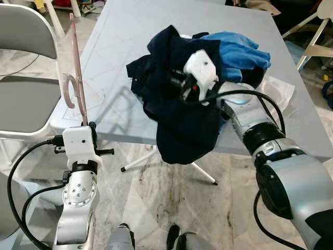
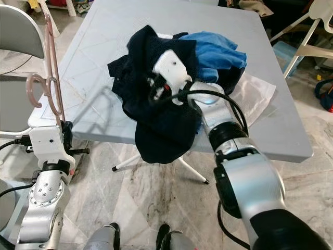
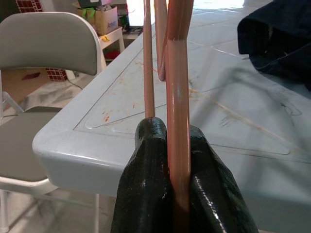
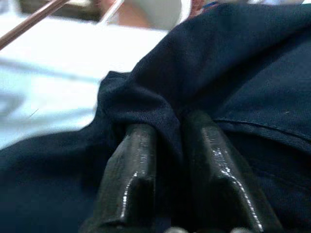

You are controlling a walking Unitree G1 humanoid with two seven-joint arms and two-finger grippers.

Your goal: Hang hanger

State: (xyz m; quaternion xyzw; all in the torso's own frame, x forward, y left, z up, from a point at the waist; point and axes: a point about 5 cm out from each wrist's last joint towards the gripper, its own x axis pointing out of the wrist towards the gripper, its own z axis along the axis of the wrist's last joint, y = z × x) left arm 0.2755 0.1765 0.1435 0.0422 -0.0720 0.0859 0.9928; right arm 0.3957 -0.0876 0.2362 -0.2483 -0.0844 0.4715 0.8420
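Observation:
A pink hanger (image 1: 77, 78) stands upright at the front left corner of the grey table (image 1: 119, 47), its hook curling left. My left gripper (image 3: 177, 141) is shut on the hanger's (image 3: 176, 87) lower bar from below. A dark navy garment (image 1: 182, 125) is bunched near the table's front edge and hangs over it. My right gripper (image 4: 167, 128) is shut on a fold of this navy cloth (image 4: 233, 63), and in the head views its fingers are buried in the fabric. A blue garment (image 1: 237, 49) lies just behind the navy one.
A grey folding chair (image 1: 26, 94) stands close to the table's left side, by the hanger. White crumpled plastic (image 1: 278, 91) lies on the table's right part. White chair legs (image 1: 317, 41) show at far right. White folding legs (image 1: 140, 161) cross on the marble floor under the table.

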